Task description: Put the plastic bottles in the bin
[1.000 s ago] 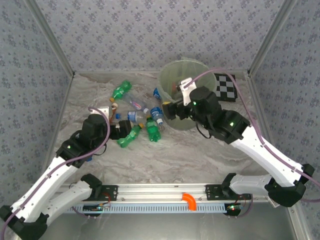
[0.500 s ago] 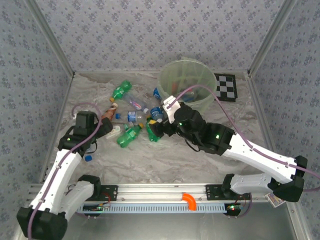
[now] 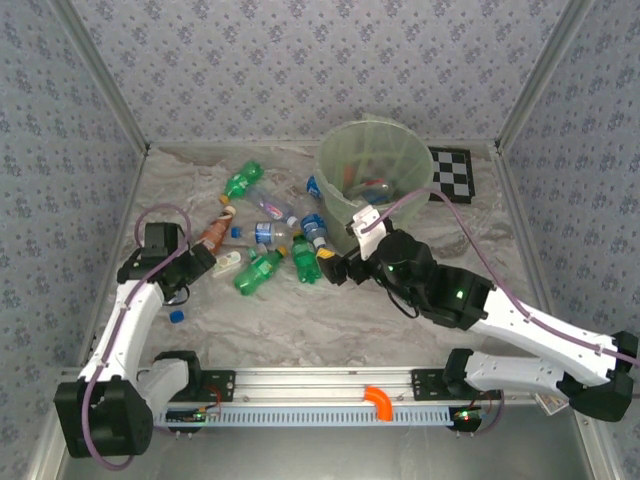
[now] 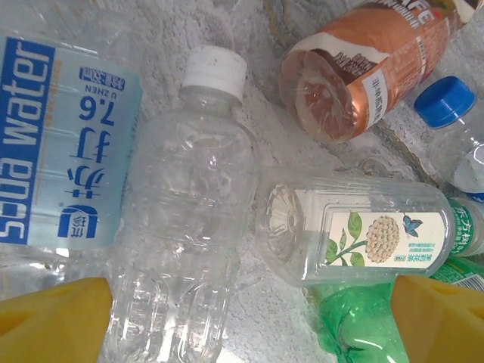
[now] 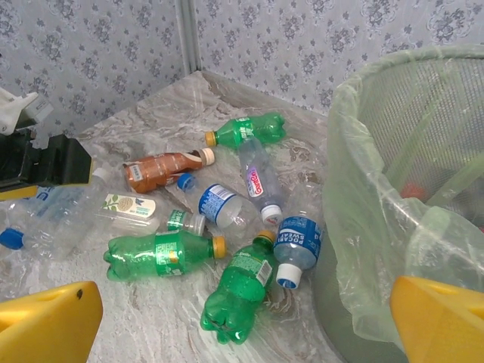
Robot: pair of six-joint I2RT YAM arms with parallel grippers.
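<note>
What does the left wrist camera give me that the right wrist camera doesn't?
Left wrist: a close look at the blue soda-water label and the clear white-capped bottle beside it. Right wrist: the bin, three green bottles and the back wall. Both: the brown bottle and the flower-label bottle.

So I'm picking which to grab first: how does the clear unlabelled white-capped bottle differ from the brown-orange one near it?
The clear white-capped bottle is see-through and bare; the brown-orange bottle wears a printed sleeve. In the left wrist view the clear bottle shows its cap end, the brown-orange bottle its base. Both lie on their sides on the marbled table.
</note>
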